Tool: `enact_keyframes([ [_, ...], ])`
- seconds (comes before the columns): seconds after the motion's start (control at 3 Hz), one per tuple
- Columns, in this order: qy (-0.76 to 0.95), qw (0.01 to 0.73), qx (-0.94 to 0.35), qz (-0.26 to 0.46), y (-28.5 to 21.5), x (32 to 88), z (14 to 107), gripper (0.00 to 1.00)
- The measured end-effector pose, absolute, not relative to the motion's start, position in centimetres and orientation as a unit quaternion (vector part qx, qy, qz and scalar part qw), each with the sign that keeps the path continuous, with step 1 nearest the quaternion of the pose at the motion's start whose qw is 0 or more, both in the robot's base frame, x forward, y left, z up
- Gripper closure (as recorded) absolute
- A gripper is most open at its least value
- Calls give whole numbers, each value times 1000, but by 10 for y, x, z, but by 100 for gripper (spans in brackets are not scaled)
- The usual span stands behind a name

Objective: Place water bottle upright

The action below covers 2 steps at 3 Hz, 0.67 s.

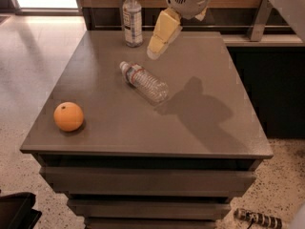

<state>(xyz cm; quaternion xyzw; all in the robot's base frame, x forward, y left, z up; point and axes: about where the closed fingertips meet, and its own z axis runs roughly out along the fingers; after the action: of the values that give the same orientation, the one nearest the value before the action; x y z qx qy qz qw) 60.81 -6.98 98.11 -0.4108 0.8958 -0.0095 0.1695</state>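
Observation:
The water bottle (143,81) is small, clear and ribbed, with a white cap and a narrow reddish band near its neck. It lies on its side near the middle of the grey table (200,128), cap pointing to the far left. My gripper (157,49) hangs above the table just behind and slightly right of the bottle, its yellowish fingers pointing down and to the left. It holds nothing and is clear of the bottle.
A taller bottle (132,18) with a large white-blue label stands upright at the table's back edge, close to the left of the gripper. An orange (68,116) sits at the front left. A dark counter (267,37) borders the right rear.

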Motion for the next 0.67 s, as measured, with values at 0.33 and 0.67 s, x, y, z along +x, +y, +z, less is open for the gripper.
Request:
enact_keyframes([
  [0.33,896,173,-409,-7,-67,611,980,0],
  [0.67,908,152,-391,-7,-58,619,958,0],
])
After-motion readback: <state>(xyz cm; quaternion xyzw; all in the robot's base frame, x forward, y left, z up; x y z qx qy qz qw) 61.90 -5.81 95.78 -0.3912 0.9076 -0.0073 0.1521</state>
